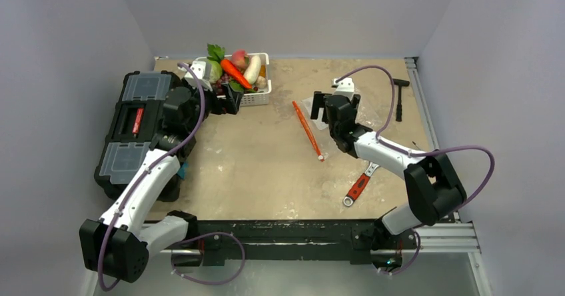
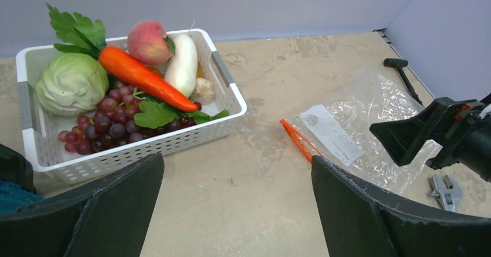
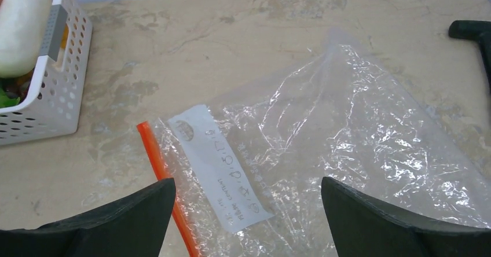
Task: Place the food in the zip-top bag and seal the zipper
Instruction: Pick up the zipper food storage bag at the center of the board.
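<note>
The food lies in a white slotted basket [image 1: 261,96] at the back left: orange carrot [image 2: 142,76], white radish [image 2: 183,65], pink peach [image 2: 147,41], dark red grapes [image 2: 110,124], green cabbage [image 2: 70,83] and leaves. The clear zip-top bag [image 3: 347,129] lies flat and empty on the table, its orange-red zipper [image 3: 159,164] [image 1: 307,130] along its left edge. My left gripper [image 2: 237,158] is open and empty just in front of the basket [image 1: 232,98]. My right gripper [image 3: 248,182] is open and empty above the bag's mouth end [image 1: 324,106].
A black toolbox [image 1: 136,126] stands at the left table edge beside my left arm. A red-handled wrench [image 1: 358,186] lies front right. A black hammer [image 1: 400,96] lies at the back right, near the bag's far corner.
</note>
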